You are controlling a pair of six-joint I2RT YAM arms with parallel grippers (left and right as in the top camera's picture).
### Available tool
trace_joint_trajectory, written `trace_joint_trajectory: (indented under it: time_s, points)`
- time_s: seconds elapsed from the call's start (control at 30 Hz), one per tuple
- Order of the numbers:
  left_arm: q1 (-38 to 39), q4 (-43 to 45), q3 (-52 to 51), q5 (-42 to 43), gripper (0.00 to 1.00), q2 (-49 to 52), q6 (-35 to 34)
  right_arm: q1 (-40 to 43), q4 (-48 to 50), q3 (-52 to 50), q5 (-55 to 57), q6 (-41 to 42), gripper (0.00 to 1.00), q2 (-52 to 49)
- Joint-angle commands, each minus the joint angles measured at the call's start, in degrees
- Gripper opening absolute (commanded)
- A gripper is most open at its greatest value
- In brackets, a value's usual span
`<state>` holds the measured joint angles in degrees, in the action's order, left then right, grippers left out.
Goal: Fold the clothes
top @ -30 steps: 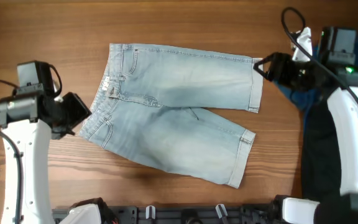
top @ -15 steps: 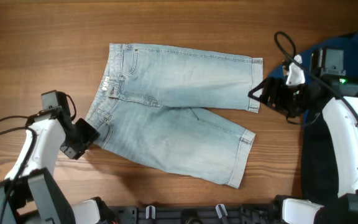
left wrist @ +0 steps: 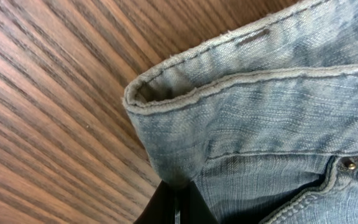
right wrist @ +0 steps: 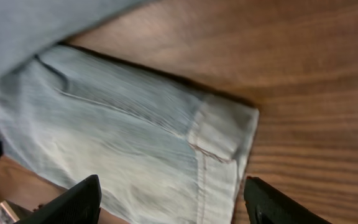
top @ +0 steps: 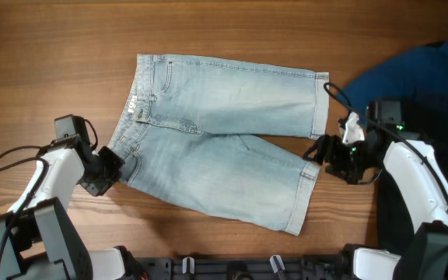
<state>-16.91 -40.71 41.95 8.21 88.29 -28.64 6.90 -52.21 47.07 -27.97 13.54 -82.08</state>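
1. The shorts [top: 216,148] lie opened flat on the table [top: 53,47], beside the dark blue cloth [top: 426,78]. The waistband [top: 134,117] is at the end farthest from that cloth, and both legs point toward it.
2. No fold shows yet. The two legs lie splayed apart, neither laid over the other, so I judge the task barely begun.
3. The left gripper [top: 109,167] sits at the waistband corner farthest from the dark blue cloth. In the left wrist view its jaws look pressed together on the denim edge there.
4. The right gripper [top: 317,149] is just beside the cuff [right wrist: 219,143] of the leg lying farther from the dark blue cloth, on the cuff's cloth-facing side. Its jaws are spread wide and pinch nothing.
5. What is left, as I judge it, is to take hold of that cuff, bring one leg over the other, then fold the doubled shorts end to end.
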Motion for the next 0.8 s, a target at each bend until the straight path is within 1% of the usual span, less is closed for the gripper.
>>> trace_joint_trajectory:
  time_s: [0.0, 0.23, 0.3, 0.33, 0.37, 0.43, 0.5, 0.53, 0.67, 0.73, 0.77]
  points:
    - [-0.2, -0.9, -1.0, 2.1, 0.04, 1.2, -0.1, -0.2, -0.3, -3.0, 0.9, 1.7, 0.74, 0.0]
    - [-0.2, -0.9, -1.0, 2.9, 0.04, 1.0, -0.1, -0.2, -4.4, -7.5, 0.9, 2.6, 0.72, 0.0]
    - [-0.2, -0.9, -1.0, 2.9, 0.04, 0.9, -0.1, -0.2, -5.0, -9.1, 0.0, 3.0, 0.69, 0.0]
    - [-0.2, -0.8, -1.0, 2.9, 0.04, 0.9, -0.1, -0.3, -4.9, -10.2, -2.3, 3.0, 0.68, 0.0]
    - [-0.2, -0.8, -1.0, 2.9, 0.04, 0.9, -0.1, -0.3, -4.4, -11.3, -4.8, 3.1, 0.63, 0.0]
    - [-0.2, -0.8, -1.0, 3.2, 0.05, 0.9, -0.1, -0.3, -4.7, -12.5, -5.0, 3.2, 0.58, 0.0]
    - [-0.2, -0.8, -1.0, 4.4, 0.06, 1.0, -0.1, -1.0, -4.8, -14.3, -6.0, 3.6, 0.58, 0.0]
    - [-0.2, -0.7, -1.0, 4.8, 0.05, 0.9, -0.1, -1.5, -4.8, -15.4, -6.0, 3.8, 0.56, 0.0]
    - [-0.2, 0.0, -1.0, 4.9, 0.06, 0.9, -0.1, -3.9, -1.3, -20.5, -5.9, 6.4, 0.54, 0.0]
    - [-0.2, 0.1, -1.0, 4.9, 0.06, 0.9, -0.1, -4.1, -1.1, -20.5, -4.7, 7.1, 0.52, 0.1]
    - [-0.2, 0.1, -1.0, 4.9, 0.06, 0.9, -0.1, -4.1, -1.1, -20.5, -4.7, 7.3, 0.49, 0.1]
